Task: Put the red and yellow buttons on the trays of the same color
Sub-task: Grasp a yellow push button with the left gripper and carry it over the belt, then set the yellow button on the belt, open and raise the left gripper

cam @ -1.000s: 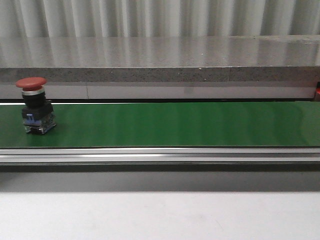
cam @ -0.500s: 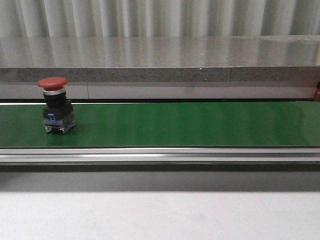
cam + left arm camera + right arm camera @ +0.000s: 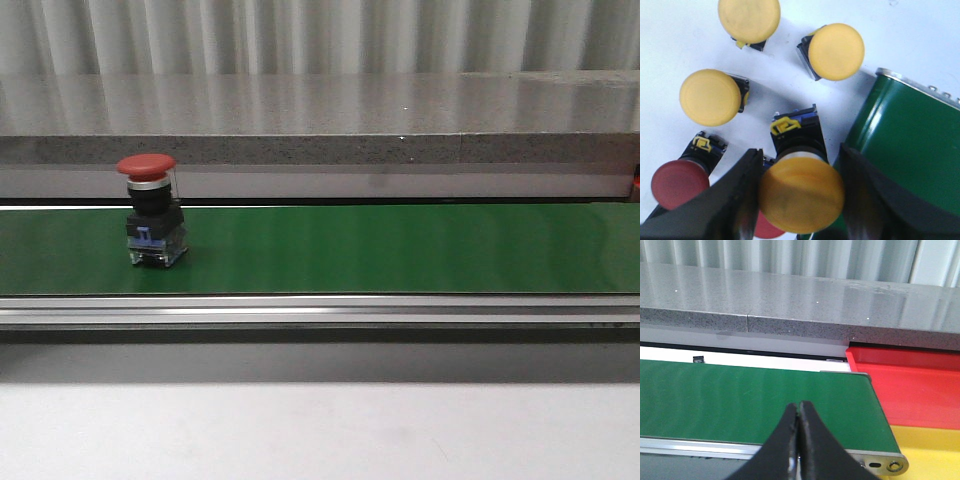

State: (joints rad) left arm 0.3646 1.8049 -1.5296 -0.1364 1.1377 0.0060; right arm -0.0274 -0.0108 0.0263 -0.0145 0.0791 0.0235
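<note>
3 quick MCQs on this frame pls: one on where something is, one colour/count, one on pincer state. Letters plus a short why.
1. Where does the red button stand?
A. on the green belt, toward its left end
B. in the red tray
C. on the grey ledge

2. How many yellow caps show in the left wrist view?
A. two
B. four
C. six

3. How is the right pincer?
A. shut, empty
B. wide open
C. shut on a button

Answers:
1 A: the red button sits upright on the green belt.
2 B: three lie loose, one yellow button sits between the left pincer fingers.
3 A: the right pincer tips meet, nothing between.
</note>
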